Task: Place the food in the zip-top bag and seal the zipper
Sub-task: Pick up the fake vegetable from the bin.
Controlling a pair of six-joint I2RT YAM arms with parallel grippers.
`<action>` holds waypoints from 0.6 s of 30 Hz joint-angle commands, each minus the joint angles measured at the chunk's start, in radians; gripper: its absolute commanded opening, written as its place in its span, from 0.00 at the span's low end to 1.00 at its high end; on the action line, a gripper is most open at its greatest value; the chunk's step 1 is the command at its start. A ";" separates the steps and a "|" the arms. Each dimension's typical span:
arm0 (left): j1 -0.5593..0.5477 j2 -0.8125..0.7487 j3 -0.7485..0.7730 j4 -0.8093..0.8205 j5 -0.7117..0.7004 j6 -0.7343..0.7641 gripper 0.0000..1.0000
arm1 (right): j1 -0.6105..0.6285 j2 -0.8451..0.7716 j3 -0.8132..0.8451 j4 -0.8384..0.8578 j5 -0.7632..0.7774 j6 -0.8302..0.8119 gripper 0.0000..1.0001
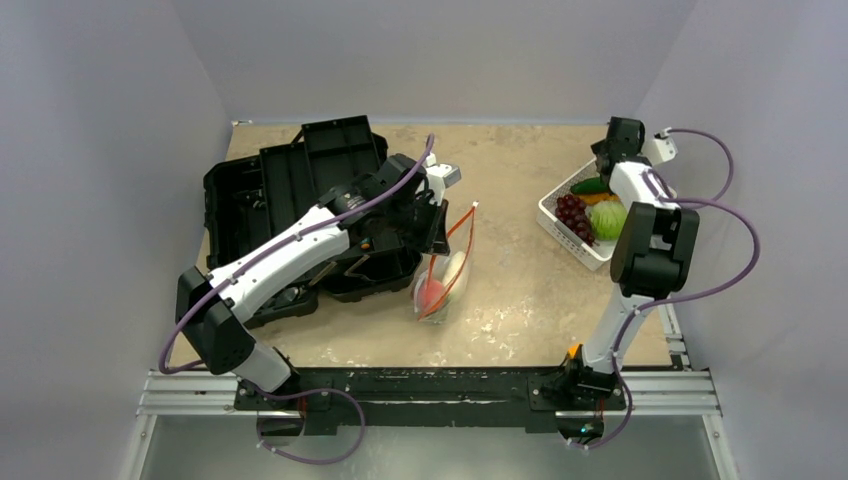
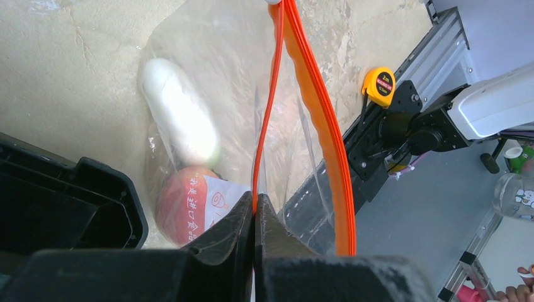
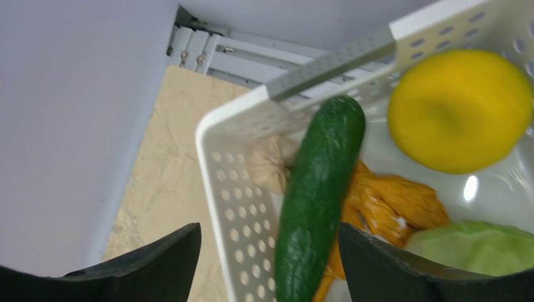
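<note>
The zip-top bag (image 1: pixel 445 275) stands mid-table with its mouth held apart; inside lie a white radish (image 2: pixel 179 110) and a pink-red fruit (image 2: pixel 182 204). My left gripper (image 2: pixel 255 204) is shut on one side of the orange-red zipper (image 2: pixel 267 113), and the other side (image 2: pixel 327 126) bows away. My right gripper (image 3: pixel 269 233) is open over the white basket (image 3: pixel 239 207). It straddles the green cucumber (image 3: pixel 318 189) with gaps on both sides. A lemon (image 3: pixel 460 110), cabbage (image 1: pixel 608 220) and grapes (image 1: pixel 573 215) also lie in the basket.
An open black toolbox (image 1: pixel 290 190) sits at the left, right behind the left arm. An orange-yellow toy (image 3: pixel 390 201) and a beige one (image 3: pixel 271 167) lie under the cucumber. A yellow tape measure (image 2: pixel 380 85) rests on the front rail. Grey walls close in on both sides.
</note>
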 commanded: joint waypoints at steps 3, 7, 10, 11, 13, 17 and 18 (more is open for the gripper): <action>-0.003 0.008 0.034 0.008 0.025 -0.017 0.00 | 0.003 0.096 0.252 -0.287 0.124 0.146 0.79; -0.002 0.010 0.034 0.009 0.033 -0.020 0.00 | 0.002 0.150 0.330 -0.405 0.158 0.196 0.79; -0.002 0.012 0.033 0.009 0.028 -0.019 0.00 | 0.000 0.173 0.352 -0.418 0.166 0.204 0.79; -0.003 0.013 0.032 0.009 0.028 -0.019 0.00 | -0.005 0.181 0.358 -0.425 0.161 0.211 0.77; -0.002 0.019 0.034 0.008 0.026 -0.017 0.00 | -0.014 0.197 0.365 -0.426 0.138 0.218 0.70; -0.002 0.023 0.038 0.003 0.025 -0.013 0.00 | -0.030 0.235 0.379 -0.412 0.107 0.215 0.64; -0.003 0.024 0.039 0.002 0.025 -0.013 0.00 | -0.032 0.249 0.394 -0.418 0.102 0.214 0.62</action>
